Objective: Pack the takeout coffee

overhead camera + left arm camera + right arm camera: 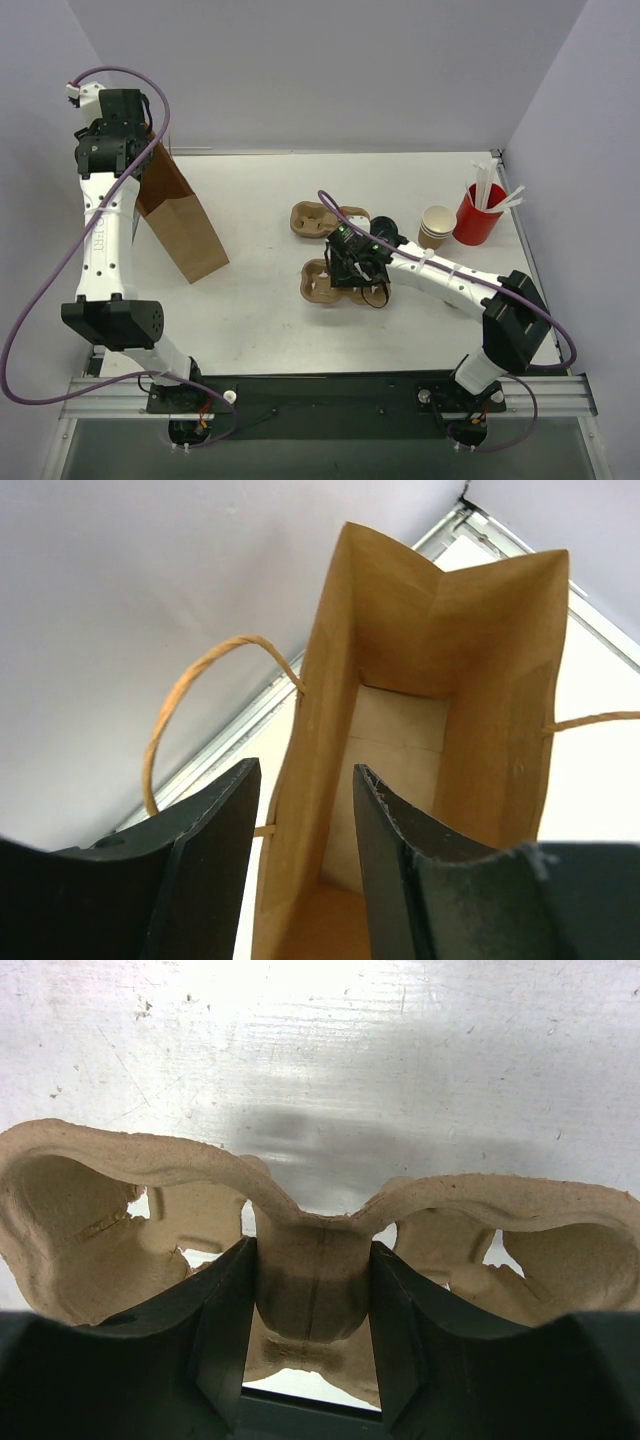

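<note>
White arms [105, 240], black joints [112, 322], purple cables [125, 68]

I see a scuffed white table [250, 320] boxed in by pale lavender walls [330, 70]. Bright overhead light glares off its surface.

Two carriers [312, 218] — one bag [185, 228]

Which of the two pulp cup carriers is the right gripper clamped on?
The nearer carrier, closest to the arm bases; the right gripper pinches its centre ridge. The farther carrier lies free behind it.
</note>
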